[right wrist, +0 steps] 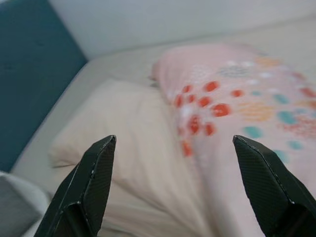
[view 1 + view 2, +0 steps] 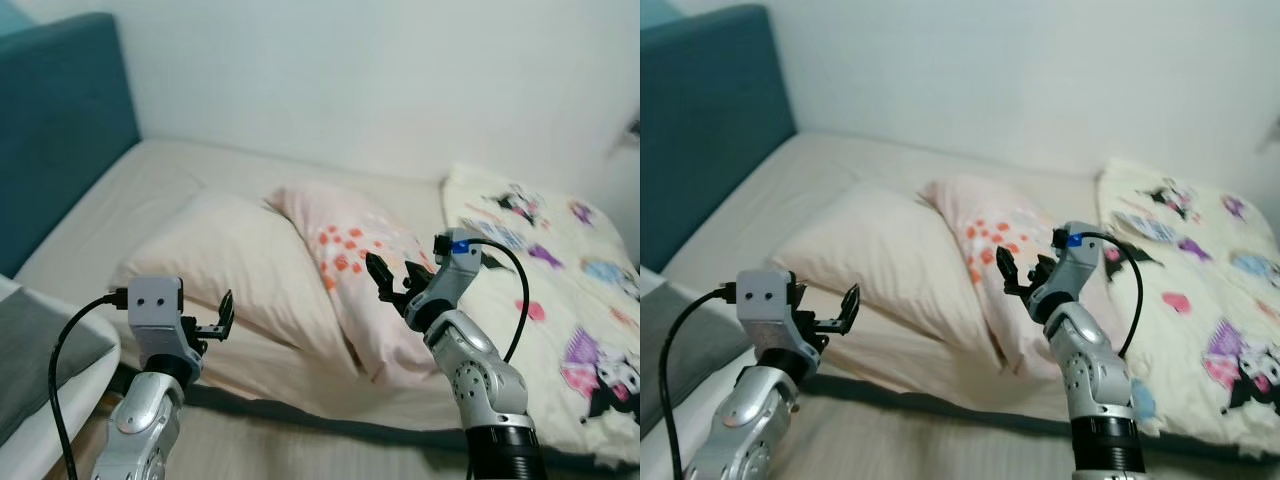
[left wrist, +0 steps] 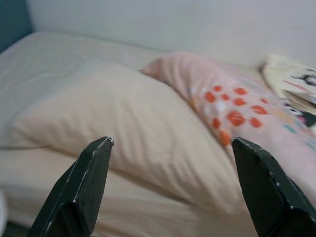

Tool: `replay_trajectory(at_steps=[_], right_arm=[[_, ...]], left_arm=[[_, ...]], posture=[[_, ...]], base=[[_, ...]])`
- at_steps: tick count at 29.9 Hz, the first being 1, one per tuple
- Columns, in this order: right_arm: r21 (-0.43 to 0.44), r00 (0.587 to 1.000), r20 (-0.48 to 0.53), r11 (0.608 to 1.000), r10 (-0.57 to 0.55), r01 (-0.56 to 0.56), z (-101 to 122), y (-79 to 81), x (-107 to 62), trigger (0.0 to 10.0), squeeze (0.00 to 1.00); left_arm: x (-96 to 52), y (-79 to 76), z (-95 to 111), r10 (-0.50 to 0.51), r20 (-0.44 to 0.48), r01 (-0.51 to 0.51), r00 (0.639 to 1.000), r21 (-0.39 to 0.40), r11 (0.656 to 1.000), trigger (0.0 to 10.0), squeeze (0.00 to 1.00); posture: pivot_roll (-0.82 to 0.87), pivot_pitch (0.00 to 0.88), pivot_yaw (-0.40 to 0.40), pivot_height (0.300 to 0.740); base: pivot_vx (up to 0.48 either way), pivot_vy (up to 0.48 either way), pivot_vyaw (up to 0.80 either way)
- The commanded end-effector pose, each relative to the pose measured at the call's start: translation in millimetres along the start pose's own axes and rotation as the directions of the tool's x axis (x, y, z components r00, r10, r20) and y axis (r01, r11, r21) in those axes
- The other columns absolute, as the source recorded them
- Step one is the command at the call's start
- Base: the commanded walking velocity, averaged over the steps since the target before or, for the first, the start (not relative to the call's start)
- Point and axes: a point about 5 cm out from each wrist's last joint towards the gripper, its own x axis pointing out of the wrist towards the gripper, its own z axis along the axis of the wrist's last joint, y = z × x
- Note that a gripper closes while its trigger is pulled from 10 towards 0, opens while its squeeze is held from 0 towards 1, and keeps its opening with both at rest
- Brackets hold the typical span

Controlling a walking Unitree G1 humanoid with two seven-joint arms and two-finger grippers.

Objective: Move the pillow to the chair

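A cream pillow [image 2: 225, 255] lies on the bed, and a pink pillow [image 2: 355, 255] with red dots leans against its right side. My left gripper [image 2: 218, 318] hovers open in front of the cream pillow's near edge, touching nothing. In the left wrist view both pillows [image 3: 138, 123] lie ahead between the spread fingers [image 3: 91, 173]. My right gripper [image 2: 392, 270] is open too, held just over the pink pillow's near right part without gripping it. In the right wrist view the pink pillow [image 1: 232, 98] and the cream pillow [image 1: 123, 123] sit ahead of it.
The beige mattress [image 2: 150, 175] runs back to a white wall. A teal headboard [image 2: 60, 110] stands at the left. A cartoon-printed quilt [image 2: 560, 260] covers the bed's right side. A grey and white padded object [image 2: 35, 365] sits at the lower left.
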Motion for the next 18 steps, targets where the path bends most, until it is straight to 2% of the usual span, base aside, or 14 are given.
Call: replay_trajectory(at_steps=[1, 3, 4, 6, 9, 10, 12, 14, 18], right_arm=[[-0.061, 1.000, 0.003, 0.998, 0.009, -0.009, 0, -1.4, -0.8, 10.0, 0.00], [-0.244, 0.998, 0.005, 0.968, 0.058, -0.055, 0, 2.0, -3.9, 10.0, 0.00], [-0.244, 0.998, 0.005, 0.968, 0.058, -0.055, 0, 2.0, -3.9, 10.0, 0.00], [-0.341, 0.996, -0.019, 0.936, 0.082, -0.084, -8, -0.7, -12.4, 10.0, 0.00], [-0.371, 0.997, -0.051, 0.925, 0.064, -0.079, -20, -10.3, -23.4, 10.0, 0.00], [-0.384, 0.997, -0.057, 0.921, 0.050, -0.068, -25, -17.0, -32.3, 10.0, 0.00], [-0.400, 0.996, -0.036, 0.912, 0.080, -0.088, -28, -17.7, -49.6, 10.0, 0.00], [-0.408, 0.996, -0.025, 0.908, 0.091, -0.093, -29, -15.8, -55.1, 10.0, 0.00], [-0.419, 0.993, 0.019, 0.903, 0.114, -0.096, -25, -9.9, -52.6, 10.0, 0.00]], left_arm=[[0.4, -0.3, -3, 0.013, -0.018, -0.013, 1.000, 0.008, 1.000, 10.0, 0.00], [-0.7, 3.5, -6, 0.034, -0.025, -0.033, 0.999, 0.037, 0.999, 10.0, 0.00], [-0.7, 3.5, -6, 0.034, -0.025, -0.033, 0.999, 0.037, 0.999, 10.0, 0.00], [-3.5, 7.3, -9, 0.044, -0.032, -0.041, 0.999, 0.073, 0.996, 10.0, 0.00], [-6.1, 9.4, -11, 0.044, -0.034, -0.041, 0.998, 0.085, 0.996, 10.0, 0.00], [-7.8, 9.9, -12, 0.038, -0.033, -0.035, 0.999, 0.086, 0.996, 10.0, 0.00], [-10.5, 10.8, -13, 0.028, -0.029, -0.026, 0.999, 0.083, 0.996, 10.0, 0.00], [-11.3, 11.4, -14, 0.027, -0.032, -0.024, 0.999, 0.084, 0.996, 10.0, 0.00], [-11.4, 12.9, -17, 0.042, -0.047, -0.037, 0.998, 0.092, 0.995, 10.0, 0.00]], posture=[[-0.01, 0.000, -0.106, 0.740], [-0.01, 0.000, -0.105, 0.740], [-0.01, 0.000, -0.105, 0.740], [-0.01, 0.000, -0.105, 0.740], [0.00, 0.000, -0.103, 0.740], [0.00, 0.000, -0.099, 0.740], [-0.01, 0.000, -0.092, 0.740], [-0.02, 0.000, -0.087, 0.740], [-0.02, 0.000, -0.082, 0.740]], base=[[0.000, 0.000, -0.72], [0.000, 0.000, -0.72], [0.000, 0.000, -0.72], [0.000, 0.000, -0.72], [0.000, 0.000, -0.72], [0.000, 0.000, -0.74], [0.000, 0.000, 0.00], [0.000, 0.000, 0.00], [0.000, 0.000, 0.00]])
